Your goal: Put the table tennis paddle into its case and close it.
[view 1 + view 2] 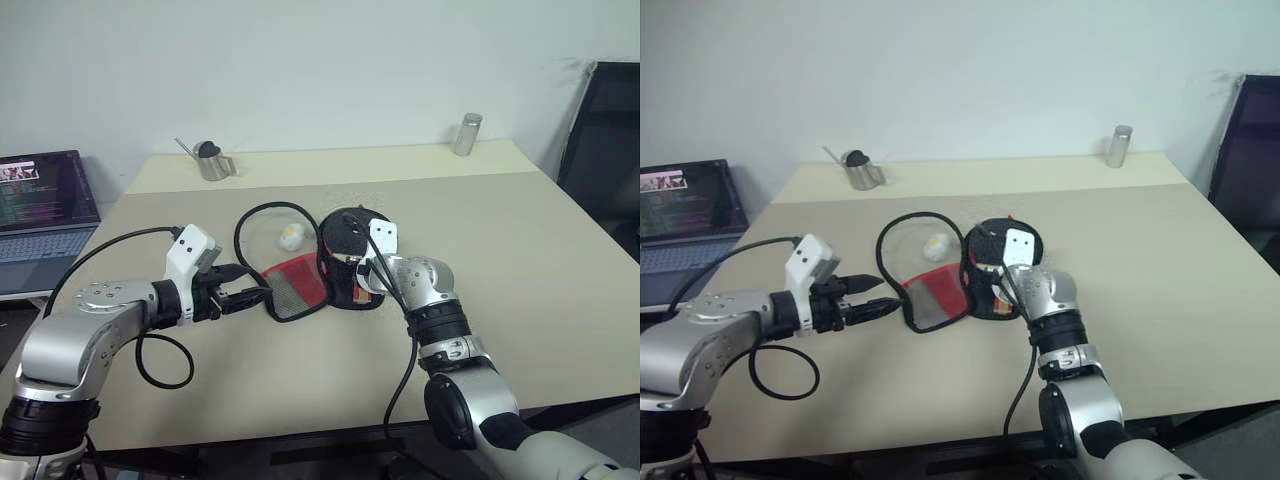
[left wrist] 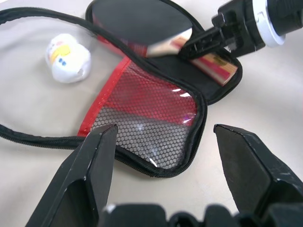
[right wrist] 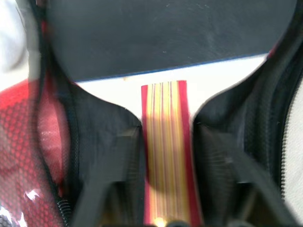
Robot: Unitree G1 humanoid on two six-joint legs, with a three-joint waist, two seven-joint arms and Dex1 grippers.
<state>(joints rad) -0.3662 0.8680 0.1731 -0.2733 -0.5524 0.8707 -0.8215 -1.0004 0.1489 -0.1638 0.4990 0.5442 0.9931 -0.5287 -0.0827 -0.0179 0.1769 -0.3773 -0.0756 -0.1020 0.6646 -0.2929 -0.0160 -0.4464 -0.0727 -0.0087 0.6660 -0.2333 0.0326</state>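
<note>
The case (image 1: 295, 285) lies unzipped and spread open mid-table, its red mesh flap (image 2: 142, 113) folded out to the left, and a white-yellow plush charm (image 1: 290, 236) rests under the clear part of the flap. In the black right half lies the table tennis paddle (image 1: 345, 232), black face (image 3: 165, 33) away from me, striped handle (image 3: 165, 156) toward me. My right gripper (image 3: 165, 139) is open, one finger on each side of the handle. My left gripper (image 2: 161, 130) is open too, level with the flap's near edge and holding nothing.
A metal pitcher (image 1: 213, 162) stands at the back left of the table and a metal can (image 1: 467, 134) at the back right. An open laptop (image 1: 40, 205) sits beyond the left edge, and a black chair (image 1: 605, 130) stands at the right.
</note>
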